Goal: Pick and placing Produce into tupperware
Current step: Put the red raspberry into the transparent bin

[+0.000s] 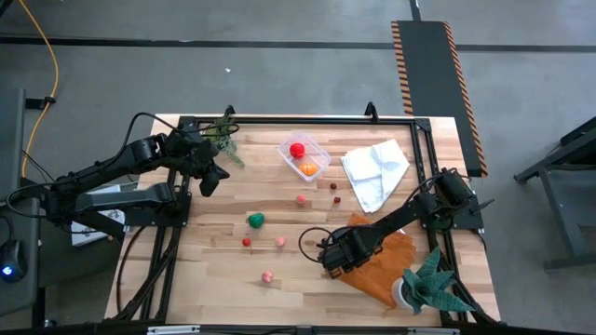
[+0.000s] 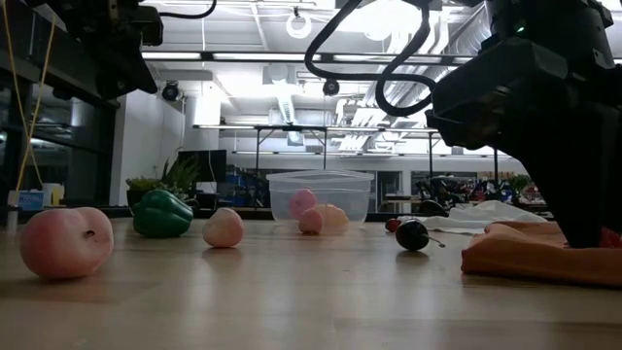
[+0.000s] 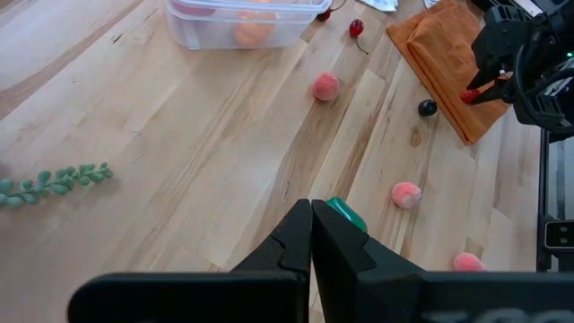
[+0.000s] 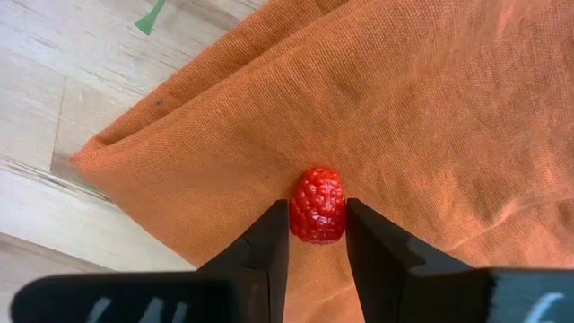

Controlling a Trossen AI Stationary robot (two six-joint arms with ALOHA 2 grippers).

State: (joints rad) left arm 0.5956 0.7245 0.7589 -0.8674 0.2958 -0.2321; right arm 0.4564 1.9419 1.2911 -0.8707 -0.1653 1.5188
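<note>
a red raspberry (image 4: 317, 205) lay on the orange cloth (image 4: 430, 117) at the table's near right, with the right gripper (image 4: 316, 235) closed against both its sides. the tupperware (image 1: 304, 156) stood at the far middle, well apart, holding 1 red and 1 orange piece. the left gripper (image 3: 311, 235) hung fully closed and empty near the far left, above the wooden table (image 1: 223, 270).

The right tool (image 4: 317, 235) is low over the counter's near right part, its arm stretched in from the right edge, fingers (image 4: 269, 244) pressed against a raspberry (image 4: 317, 205). The left tool (image 3: 311, 235) hangs raised at the far left, fingers together, empty.
</note>
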